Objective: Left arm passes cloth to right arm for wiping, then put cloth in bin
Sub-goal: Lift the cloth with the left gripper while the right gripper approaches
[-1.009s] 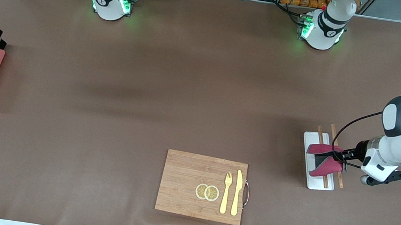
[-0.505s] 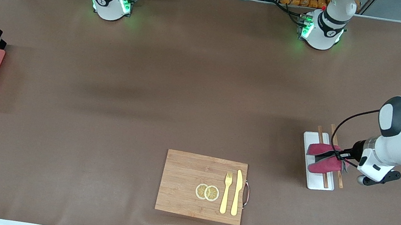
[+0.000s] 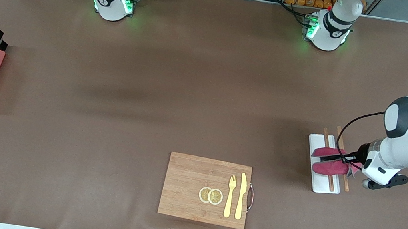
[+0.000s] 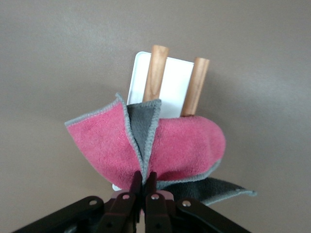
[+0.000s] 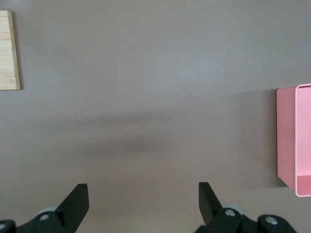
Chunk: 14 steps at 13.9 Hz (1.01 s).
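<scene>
Since the earlier frame, the cloth (image 3: 329,162) is gathered tighter over the white tray (image 3: 316,186). Soft, light and limp, it is pinched at its bunched folds by the closed left claw (image 4: 144,180); the right claw (image 5: 141,194), spread open, waits empty.

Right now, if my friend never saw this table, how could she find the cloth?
Look toward the left arm's end of the brown table, where a white tray holds two wooden sticks. The cloth lies bunched over them, pinched by the left gripper. It is the only soft thing here, pink-red with a grey side.
</scene>
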Tool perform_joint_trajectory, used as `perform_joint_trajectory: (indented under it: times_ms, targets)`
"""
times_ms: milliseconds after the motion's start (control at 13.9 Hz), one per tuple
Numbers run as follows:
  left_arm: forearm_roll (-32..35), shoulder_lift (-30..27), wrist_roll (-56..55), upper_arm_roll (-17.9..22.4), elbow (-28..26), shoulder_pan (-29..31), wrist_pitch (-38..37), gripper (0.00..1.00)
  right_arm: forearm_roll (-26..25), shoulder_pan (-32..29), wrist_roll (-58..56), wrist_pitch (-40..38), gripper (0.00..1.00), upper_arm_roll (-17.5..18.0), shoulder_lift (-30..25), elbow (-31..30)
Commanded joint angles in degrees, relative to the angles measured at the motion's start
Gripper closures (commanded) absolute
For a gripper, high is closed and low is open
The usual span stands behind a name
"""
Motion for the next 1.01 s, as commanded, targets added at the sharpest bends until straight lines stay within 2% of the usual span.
perform_joint_trajectory:
  times_ms: [0, 216, 432, 577, 721, 937]
  targets:
    - [1.73, -3.22, -2.19, -1.86, 2.1, -1.52, -5.7, 1.0, 1.16, -0.16, -0.38, -0.94, 0.0, 0.17, 1.36, 0.8]
    - [1.73, -4.8, -4.74, -5.55, 2.89, -2.05, -7.82, 1.0, 1.16, 0.71, -0.47, -2.52, 0.0, 0.26, 2.59, 0.62]
    - [1.56, -5.51, -9.83, -10.38, 3.42, -1.97, -7.83, 1.0, 2.55, 3.69, 1.63, -4.02, 0.0, 0.26, 6.09, 0.53]
    - [1.21, -5.34, -15.88, -14.16, 4.64, -2.14, -7.83, 1.0, 7.55, 5.1, 9.06, -2.89, 0.0, 0.26, 9.43, 0.79]
    - [1.12, -4.72, -22.21, -17.15, 6.4, -3.36, -7.83, 1.0, 9.5, 7.73, 15.24, 0.18, 0.0, 0.26, 11.9, 0.71]
    - [0.94, -1.92, -32.14, -17.51, 9.91, -9.76, -7.65, 1.0, 11.96, 13.0, 24.62, 4.75, 0.0, 0.26, 14.98, 0.62]
